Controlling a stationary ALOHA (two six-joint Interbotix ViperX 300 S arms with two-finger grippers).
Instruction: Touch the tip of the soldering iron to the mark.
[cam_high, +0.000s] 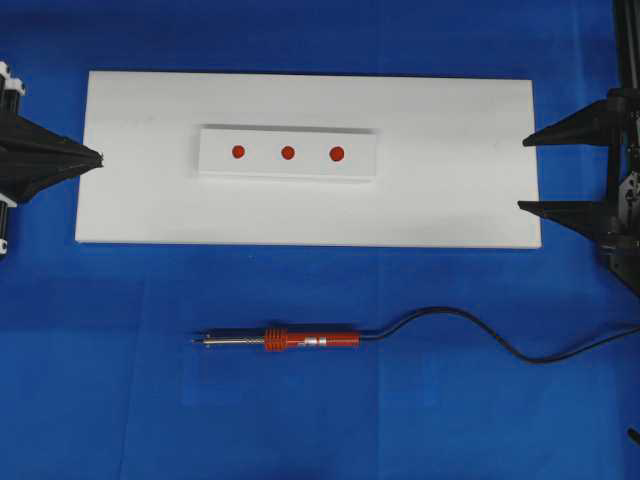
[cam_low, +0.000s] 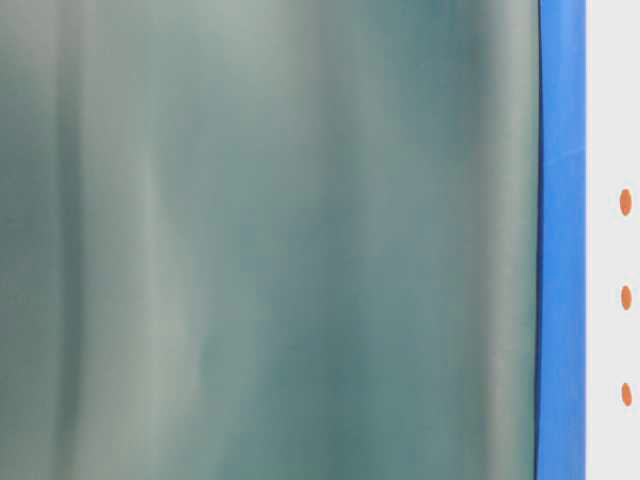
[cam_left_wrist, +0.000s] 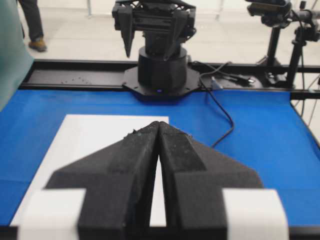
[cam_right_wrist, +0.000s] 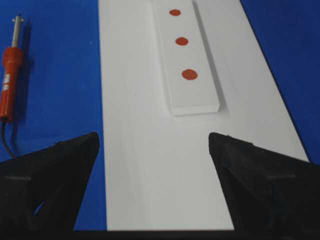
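The soldering iron (cam_high: 290, 340) lies flat on the blue cloth in front of the white board, its silver tip pointing left and its black cord (cam_high: 480, 335) trailing right. It also shows at the left of the right wrist view, as the soldering iron (cam_right_wrist: 10, 75). The mark (cam_high: 238, 152) is the leftmost and smallest of three red dots on a raised white strip (cam_high: 288, 172); in the right wrist view the mark (cam_right_wrist: 174, 12) is the farthest dot. My left gripper (cam_high: 100, 158) is shut and empty at the board's left edge. My right gripper (cam_high: 524, 173) stands open and empty at the board's right edge.
The white board (cam_high: 450, 200) lies on blue cloth. The mid-sized dot (cam_high: 288, 153) and the largest dot (cam_high: 337, 153) sit right of the mark. The table-level view is mostly filled by a blurred grey-green surface (cam_low: 270, 240). The right arm's base (cam_left_wrist: 160, 70) and camera stands (cam_left_wrist: 285, 40) lie beyond the board.
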